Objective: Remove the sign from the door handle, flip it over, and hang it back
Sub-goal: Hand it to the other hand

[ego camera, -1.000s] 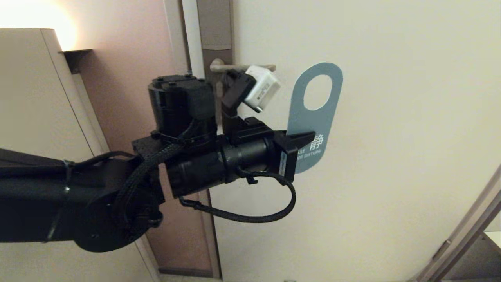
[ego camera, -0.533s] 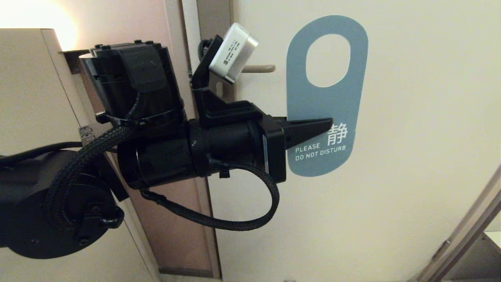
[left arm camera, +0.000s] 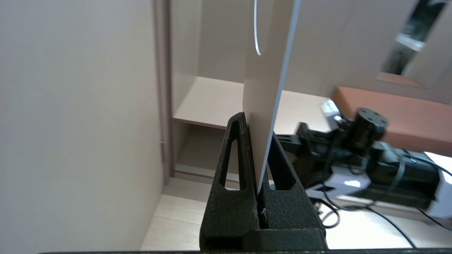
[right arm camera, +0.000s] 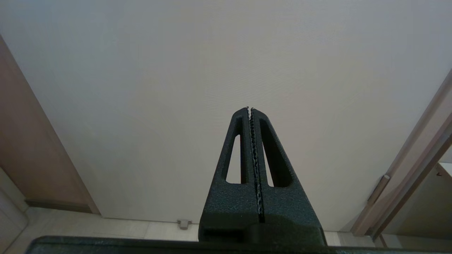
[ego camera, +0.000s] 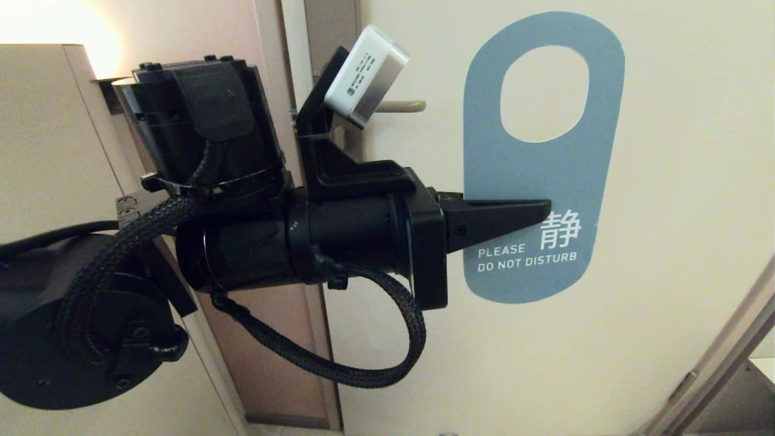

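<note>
The door point(ego camera: 666, 181) fills my head view, with the door handle point(ego camera: 399, 106) poking out upper centre behind my left arm. My left gripper point(ego camera: 539, 212) is clamped on the sign point(ego camera: 539, 163), held upright, blue face toward me, hole right of the handle's tip. My right gripper point(right arm camera: 250, 110), pressed closed and empty, points at the bare door.

Head view facing door point(ego camera: 666, 181) closely, wrist views behind jaws (left sees right arm point(left arm camera: 370, 155))
</note>
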Controlling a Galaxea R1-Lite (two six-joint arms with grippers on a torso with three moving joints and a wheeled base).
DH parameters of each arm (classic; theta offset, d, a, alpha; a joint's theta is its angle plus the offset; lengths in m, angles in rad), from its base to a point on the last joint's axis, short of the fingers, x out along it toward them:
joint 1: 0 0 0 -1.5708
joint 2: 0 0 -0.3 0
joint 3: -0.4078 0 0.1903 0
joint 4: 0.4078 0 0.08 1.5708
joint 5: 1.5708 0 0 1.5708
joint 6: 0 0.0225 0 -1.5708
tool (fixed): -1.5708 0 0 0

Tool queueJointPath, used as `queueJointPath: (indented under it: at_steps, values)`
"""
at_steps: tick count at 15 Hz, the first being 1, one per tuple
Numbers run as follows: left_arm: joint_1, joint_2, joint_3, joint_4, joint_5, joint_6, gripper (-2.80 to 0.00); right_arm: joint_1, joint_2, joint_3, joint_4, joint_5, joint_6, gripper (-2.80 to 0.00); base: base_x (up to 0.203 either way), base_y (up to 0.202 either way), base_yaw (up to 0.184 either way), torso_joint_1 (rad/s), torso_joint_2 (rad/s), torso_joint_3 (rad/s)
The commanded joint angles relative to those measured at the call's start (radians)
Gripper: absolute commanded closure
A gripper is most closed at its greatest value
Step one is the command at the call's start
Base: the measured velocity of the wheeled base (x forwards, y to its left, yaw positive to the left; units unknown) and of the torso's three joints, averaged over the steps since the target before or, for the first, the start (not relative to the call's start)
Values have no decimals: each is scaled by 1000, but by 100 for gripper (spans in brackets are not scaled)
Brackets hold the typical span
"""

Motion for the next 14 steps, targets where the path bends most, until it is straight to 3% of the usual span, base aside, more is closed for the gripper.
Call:
queueJointPath:
  at_steps: [1, 14]
  values:
    - [-2, 9, 4, -4, -7, -2, 0, 0, 1, 0, -1, -1, 0, 0, 0, 0, 0, 0, 0, 0]
    - [-8, 3, 59, -7, -4, 4, 0, 0, 1, 0, 1, 2, -15, 0, 0, 0, 0, 0, 0, 0]
